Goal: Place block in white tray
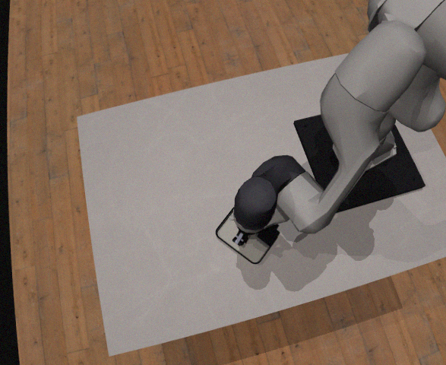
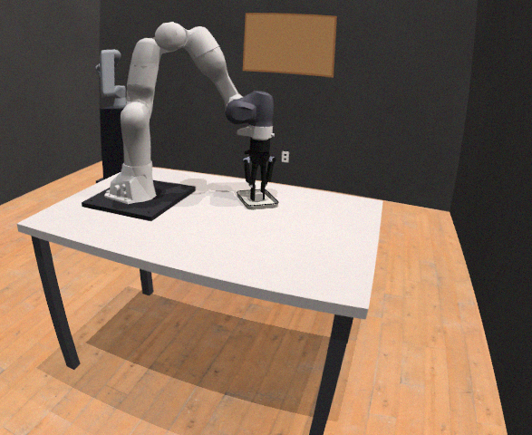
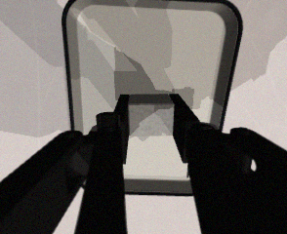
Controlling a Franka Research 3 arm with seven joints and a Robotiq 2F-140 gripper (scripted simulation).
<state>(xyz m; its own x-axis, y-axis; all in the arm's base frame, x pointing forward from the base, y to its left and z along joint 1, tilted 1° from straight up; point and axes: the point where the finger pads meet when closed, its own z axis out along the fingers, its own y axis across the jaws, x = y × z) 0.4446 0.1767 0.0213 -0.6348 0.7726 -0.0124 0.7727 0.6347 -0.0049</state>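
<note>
Legible text, labels, brands, numbers, signs: none in any view. The cork board (image 2: 289, 44) on the wall, at about twelve o'clock above the table (image 2: 256, 253), carries no readable marking.

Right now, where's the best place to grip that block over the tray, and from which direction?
From straight above, across its two opposite side faces. The gripper already pinches the block that way; the flat, parallel sides suit its fingers, and the tray rim blocks a sideways approach.
</note>
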